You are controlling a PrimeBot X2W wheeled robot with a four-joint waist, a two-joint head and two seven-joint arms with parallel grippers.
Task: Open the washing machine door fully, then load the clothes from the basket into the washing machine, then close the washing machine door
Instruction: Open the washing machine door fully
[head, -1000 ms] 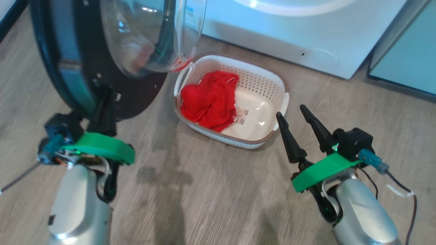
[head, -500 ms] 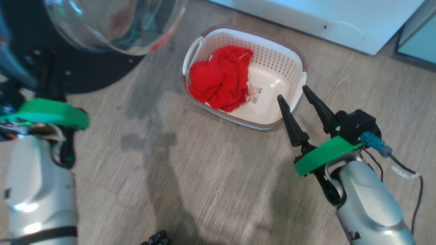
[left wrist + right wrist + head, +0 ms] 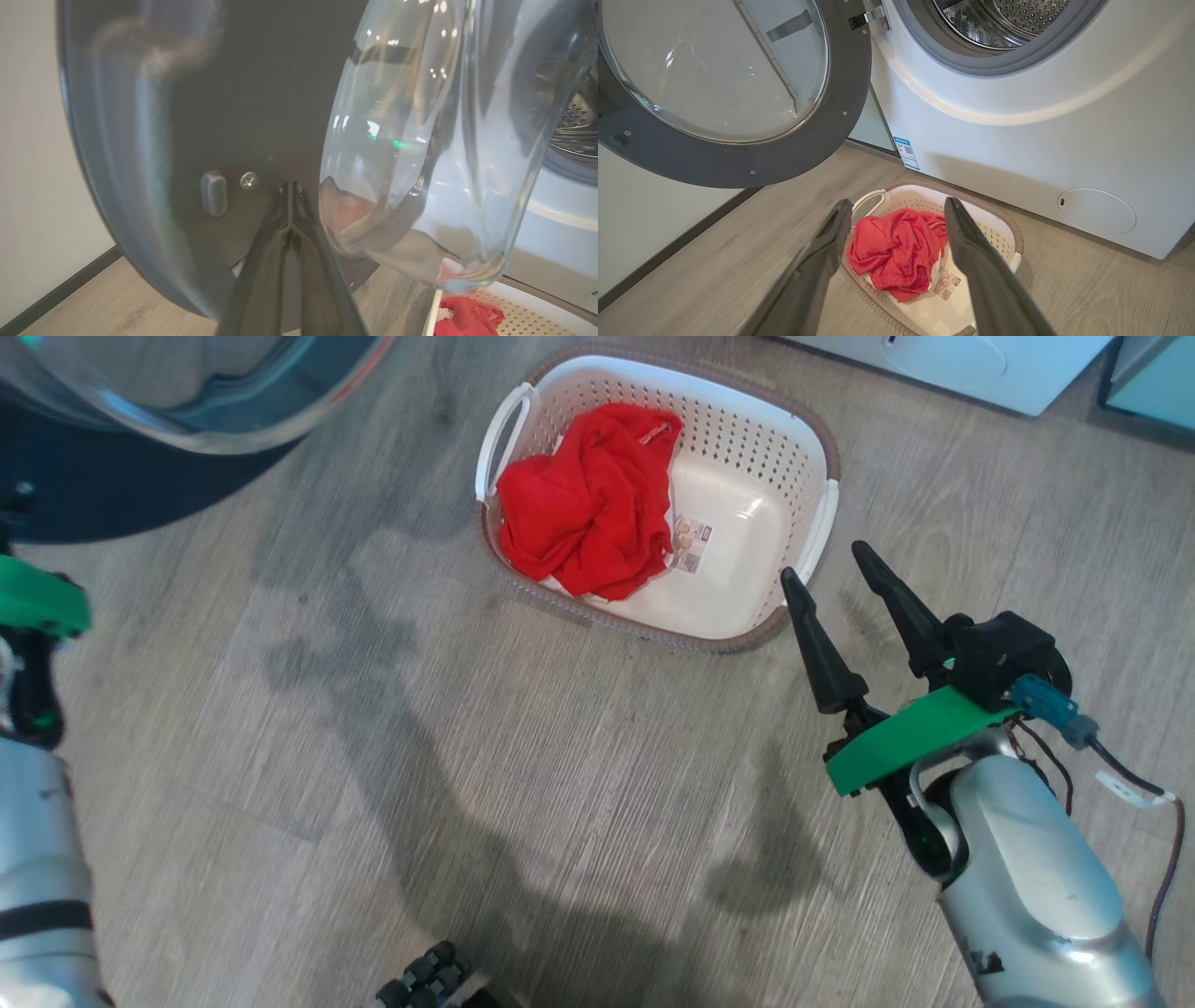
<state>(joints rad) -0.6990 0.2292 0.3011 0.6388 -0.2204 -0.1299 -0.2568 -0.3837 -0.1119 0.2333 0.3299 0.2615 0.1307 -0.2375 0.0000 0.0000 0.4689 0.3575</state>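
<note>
The white basket (image 3: 810, 443) stands on the floor with the red clothes (image 3: 583, 499) heaped in its left half. My right gripper (image 3: 826, 565) hovers open just right of the basket, nothing between its fingers; in the right wrist view the right gripper (image 3: 897, 204) frames the clothes (image 3: 896, 252). The washing machine door (image 3: 733, 88) is swung open left of the washing machine (image 3: 1017, 116), baring the steel drum (image 3: 999, 23). My left gripper (image 3: 289, 186) is shut, its tips at the door's black inner face (image 3: 233, 116), beside the glass bowl (image 3: 420, 140).
A teal cabinet (image 3: 1158, 373) stands right of the washer. A blue sticker (image 3: 906, 153) and a round flap (image 3: 1096, 212) mark the machine's base. A pale wall with a dark skirting board (image 3: 644, 261) runs on the left. My base wheels (image 3: 425, 980) show at the bottom.
The head camera has tilted down, so the door and washer have slid toward the top and left edges. The right gripper stays open by the basket; the left arm now sits at the left edge.
</note>
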